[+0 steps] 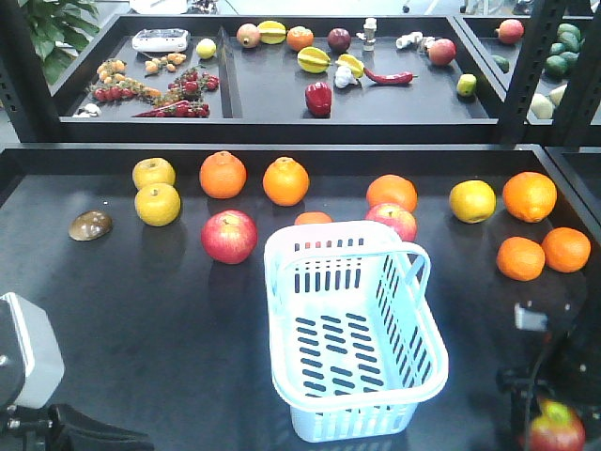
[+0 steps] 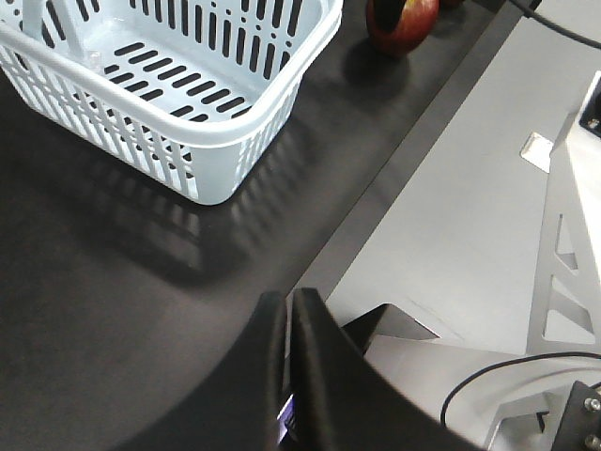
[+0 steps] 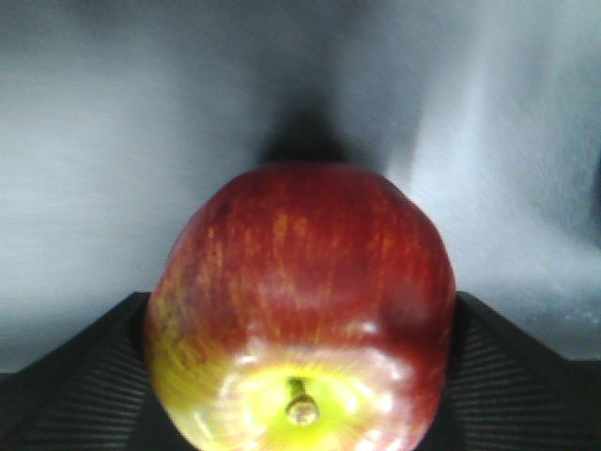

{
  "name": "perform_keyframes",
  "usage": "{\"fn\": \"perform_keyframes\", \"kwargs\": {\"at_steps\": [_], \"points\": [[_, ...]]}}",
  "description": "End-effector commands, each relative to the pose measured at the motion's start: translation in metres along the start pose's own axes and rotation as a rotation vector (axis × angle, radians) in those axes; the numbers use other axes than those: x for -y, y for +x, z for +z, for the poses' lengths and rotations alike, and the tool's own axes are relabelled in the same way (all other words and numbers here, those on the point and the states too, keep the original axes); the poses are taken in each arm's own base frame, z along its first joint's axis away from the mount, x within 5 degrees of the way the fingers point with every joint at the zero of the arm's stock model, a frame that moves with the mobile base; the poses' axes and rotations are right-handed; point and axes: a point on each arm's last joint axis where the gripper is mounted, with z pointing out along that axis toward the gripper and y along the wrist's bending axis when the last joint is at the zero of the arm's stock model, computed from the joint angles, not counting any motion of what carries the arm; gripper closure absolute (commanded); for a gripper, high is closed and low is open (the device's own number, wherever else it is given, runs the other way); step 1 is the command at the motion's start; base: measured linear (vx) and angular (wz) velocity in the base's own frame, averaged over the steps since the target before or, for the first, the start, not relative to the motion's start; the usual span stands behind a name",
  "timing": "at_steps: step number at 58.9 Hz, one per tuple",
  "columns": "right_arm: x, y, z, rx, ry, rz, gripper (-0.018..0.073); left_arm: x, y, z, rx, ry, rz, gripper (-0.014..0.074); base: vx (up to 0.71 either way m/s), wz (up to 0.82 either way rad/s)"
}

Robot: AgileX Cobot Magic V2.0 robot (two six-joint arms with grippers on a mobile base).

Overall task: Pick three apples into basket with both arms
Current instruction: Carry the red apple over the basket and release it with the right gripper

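The pale blue basket [image 1: 355, 329] stands mid-table with nothing in it, and its corner shows in the left wrist view [image 2: 211, 113]. One dark red apple [image 1: 228, 236] lies to the basket's left rear. Another apple [image 1: 392, 219] sits just behind the basket. A third apple [image 3: 300, 301], stem toward the camera, is clamped between the ribbed pads [image 3: 75, 385] of my right gripper [image 3: 300, 404]. That apple is at the table's front right [image 1: 555, 428] [image 2: 402, 23]. My left gripper [image 2: 289, 301] is shut on nothing, over the table's front edge, well short of the basket.
Several oranges [image 1: 223, 174] and yellow fruits [image 1: 157, 203] lie in a row behind the basket, with more oranges at the right [image 1: 519, 257]. A brown shell-like object [image 1: 90, 225] lies far left. Trays of mixed produce [image 1: 317, 98] fill the back shelf. The table's front edge [image 2: 376, 207] runs beside my left gripper.
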Motion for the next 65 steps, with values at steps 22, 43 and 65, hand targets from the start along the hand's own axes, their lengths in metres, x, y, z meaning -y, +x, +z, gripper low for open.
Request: {"fn": "perform_keyframes", "kwargs": {"at_steps": [22, 43, 65], "points": [[-0.040, 0.074, -0.160, 0.673, -0.296, -0.113, 0.0567, 0.002, -0.012, -0.006, 0.080, -0.005, -0.026, 0.0602, 0.00, 0.00], [-0.110, 0.096, -0.149, 0.851, -0.542, -0.364, 0.0554, 0.002, -0.012, -0.006, 0.080, -0.005, -0.026, 0.0602, 0.00, 0.00], [-0.138, 0.053, -0.130, 0.826, -0.509, -0.431, 0.0087, 0.002, -0.012, -0.006, 0.080, -0.005, -0.026, 0.0602, 0.00, 0.00]]}}
